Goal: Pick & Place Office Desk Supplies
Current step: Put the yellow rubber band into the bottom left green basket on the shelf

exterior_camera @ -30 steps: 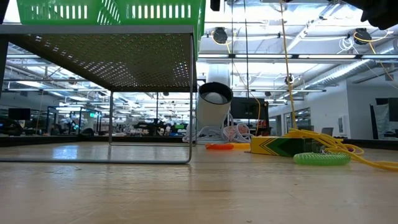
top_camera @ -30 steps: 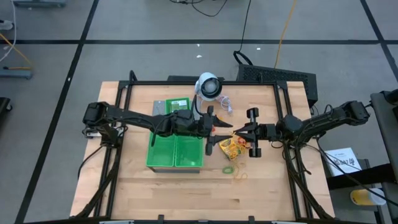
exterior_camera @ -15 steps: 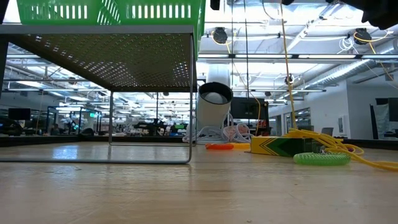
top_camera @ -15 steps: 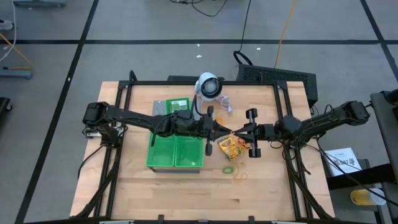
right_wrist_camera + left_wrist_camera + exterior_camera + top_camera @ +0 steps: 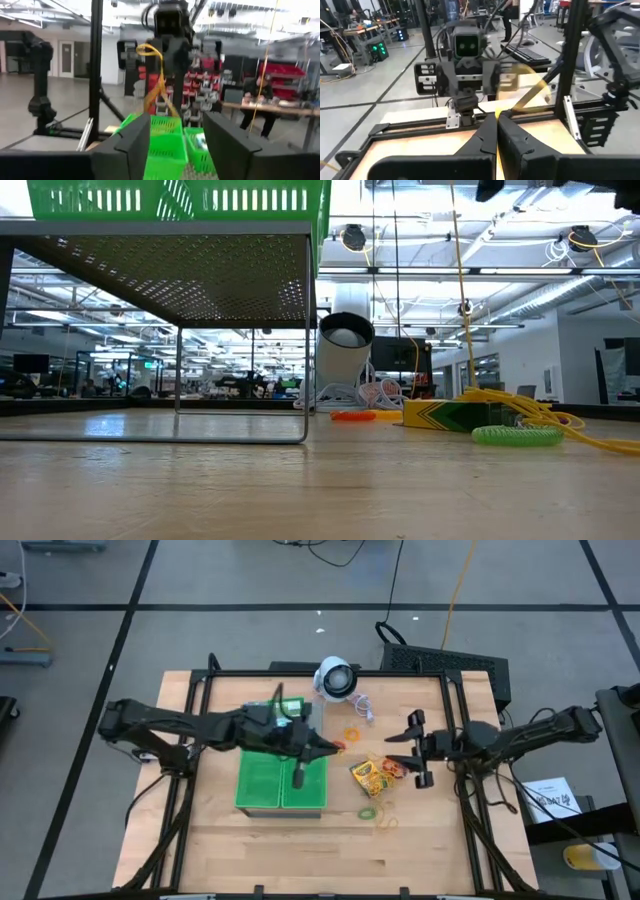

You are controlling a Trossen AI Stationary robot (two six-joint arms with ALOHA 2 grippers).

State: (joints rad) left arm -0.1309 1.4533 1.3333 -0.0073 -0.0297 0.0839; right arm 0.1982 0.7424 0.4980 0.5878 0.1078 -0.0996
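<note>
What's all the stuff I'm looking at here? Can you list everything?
Table: one, light wood, under everything.
Green trays: at least two, left of centre.
White round device: one, corded, at the table's far edge.
Keyboard: one, black, behind the table.
Crayon box: one plainly seen, yellow and green, right of the trays.
Loose rubber bands: several, orange, green, tan, around the crayon box.
Yellow rubber band: one, hanging from the left gripper.
People: at least two, far back in the room.
Left gripper: dark, jaws shut on the yellow rubber band, above the trays' right edge.
Right gripper: dark, jaws open, beside the crayon box.
</note>
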